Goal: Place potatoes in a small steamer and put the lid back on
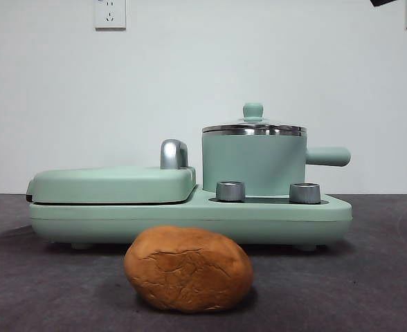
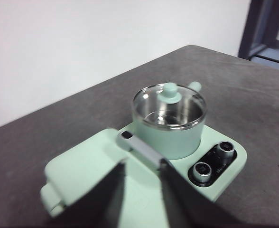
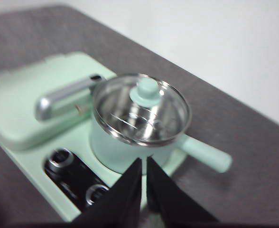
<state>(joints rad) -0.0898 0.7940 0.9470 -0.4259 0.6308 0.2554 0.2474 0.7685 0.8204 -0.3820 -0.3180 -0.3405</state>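
Note:
The potato (image 1: 188, 268), large, oval and orange-brown, lies on the dark table in front of the appliance. The small steamer (image 1: 253, 162) stands on the appliance's right side with its handle pointing right. The glass lid (image 1: 252, 111) sits on it. My left gripper (image 2: 143, 166) is open and empty, above the griddle cover, apart from the steamer (image 2: 170, 130) and its lid (image 2: 169, 95). My right gripper (image 3: 144, 162) is shut and empty, held high, off to the right of the steamer (image 3: 130, 147) and lid (image 3: 146, 92). The potato is out of both wrist views.
The mint-green appliance base (image 1: 190, 214) carries a flat griddle cover (image 1: 113, 183) with a chrome handle (image 1: 174, 153) on the left and two steel knobs (image 1: 230, 191) in front of the steamer. An arm's black tip (image 1: 383, 3) shows at the top right corner.

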